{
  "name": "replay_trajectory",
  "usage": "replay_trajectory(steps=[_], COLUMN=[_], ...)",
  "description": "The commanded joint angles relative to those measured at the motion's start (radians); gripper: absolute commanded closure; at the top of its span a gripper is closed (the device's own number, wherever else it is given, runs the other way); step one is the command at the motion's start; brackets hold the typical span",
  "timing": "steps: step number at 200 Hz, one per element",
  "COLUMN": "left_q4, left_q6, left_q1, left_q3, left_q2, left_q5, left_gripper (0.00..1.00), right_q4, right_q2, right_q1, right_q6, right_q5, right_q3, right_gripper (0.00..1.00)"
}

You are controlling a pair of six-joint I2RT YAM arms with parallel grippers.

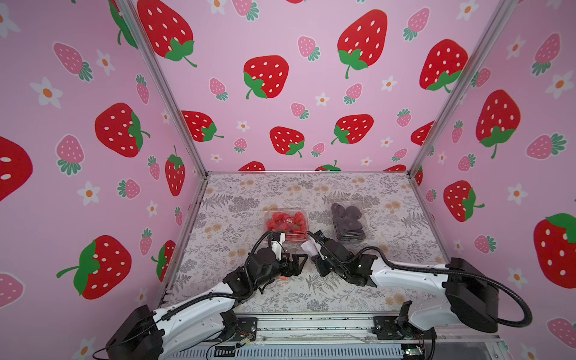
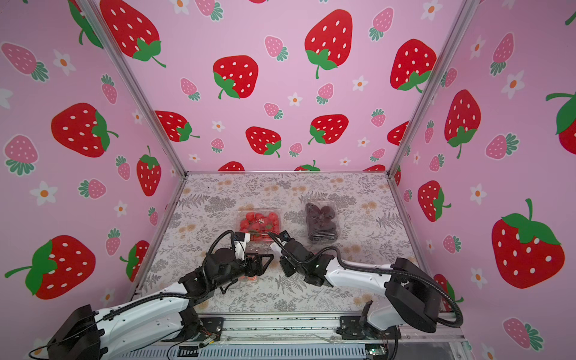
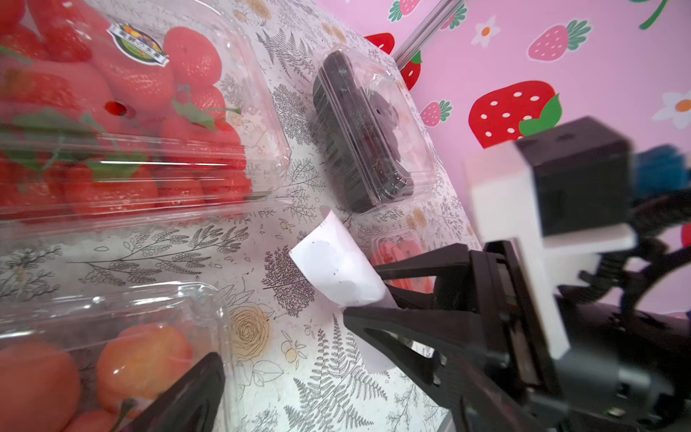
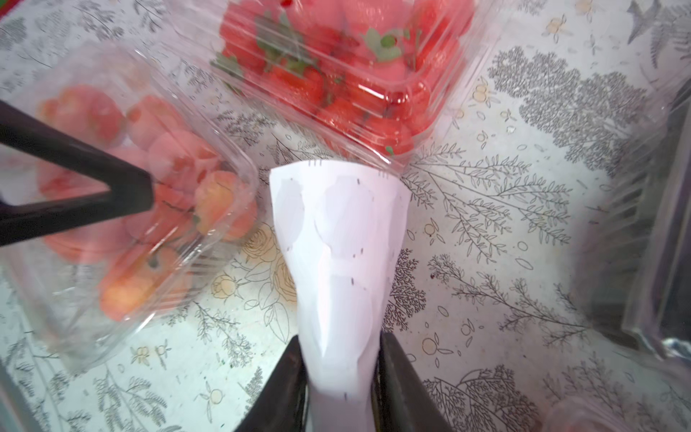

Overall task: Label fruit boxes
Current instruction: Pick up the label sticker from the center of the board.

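Note:
The strawberry box (image 1: 286,223) (image 2: 260,223) and the dark-fruit box (image 1: 348,222) (image 2: 322,223) sit mid-table in both top views. In front of them my two grippers meet tip to tip. My right gripper (image 4: 342,374) is shut on a curled white sticker sheet (image 4: 336,232) (image 1: 308,247), lifted off the table. My left gripper (image 1: 296,261) is open, and one of its fingers (image 4: 112,194) lies over the box of orange-pink fruits (image 4: 123,209) (image 3: 112,355). That box is hidden under my left arm in the top views. A small box of orange-red fruits (image 3: 400,247) shows behind the sheet.
Pink strawberry-print walls close the table on three sides. The floral cloth (image 1: 237,205) lies bare to the left of the strawberry box and along the back. The dark-fruit box (image 4: 654,224) stands close beside my right gripper. The arm bases sit at the front rail (image 1: 311,324).

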Motion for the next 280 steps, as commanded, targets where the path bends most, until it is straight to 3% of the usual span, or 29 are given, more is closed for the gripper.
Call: replay_trajectory(steps=[1,62,102,124,160,182,210,225,252,268,280], left_q4=[0.210,0.407,0.528,0.599,0.607,0.610,0.536,0.444,0.261,0.234,0.250], left_q6=[-0.055,-0.064,-0.080,-0.090,-0.084,-0.091,-0.073,-0.034,0.093,0.179,0.226], left_q1=[-0.006,-0.014,-0.022,-0.029,-0.029,-0.029,-0.026,-0.018,0.012,0.053,0.084], left_q3=[-0.004,0.059,0.065,0.080,0.086,0.096,0.110,0.132,0.187,0.210,0.218], left_q2=[0.050,0.211,0.290,0.341,0.372,0.392,0.370,0.337,0.261,0.235,0.219], left_q5=[0.025,0.063,0.093,0.156,0.131,0.141,0.133,0.140,0.191,0.347,0.504], left_gripper=[0.06,0.09,0.29,0.49,0.81,1.00,1.00,1.00,1.00,1.00,1.00], right_q4=[0.038,0.104,0.118,0.120,0.101,0.106,0.100,0.079,0.064,0.133,0.147], right_q2=[-0.073,-0.234,-0.301,-0.307,-0.292,-0.266,-0.285,-0.316,-0.401,-0.440,-0.438], right_q1=[-0.003,-0.001,-0.003,-0.002,-0.009,-0.014,-0.043,-0.088,-0.254,-0.340,-0.397], right_q6=[-0.004,-0.015,0.001,-0.001,-0.012,-0.018,-0.049,-0.118,-0.137,-0.150,-0.161], right_q5=[-0.028,-0.106,-0.156,-0.162,-0.108,-0.116,-0.140,-0.218,-0.427,-0.600,-0.723], right_q3=[-0.049,-0.145,-0.179,-0.182,-0.175,-0.166,-0.173,-0.179,-0.200,-0.231,-0.227], right_gripper=[0.66,0.68,0.67,0.67,0.65,0.55,0.30,0.18,0.16,0.19,0.26])
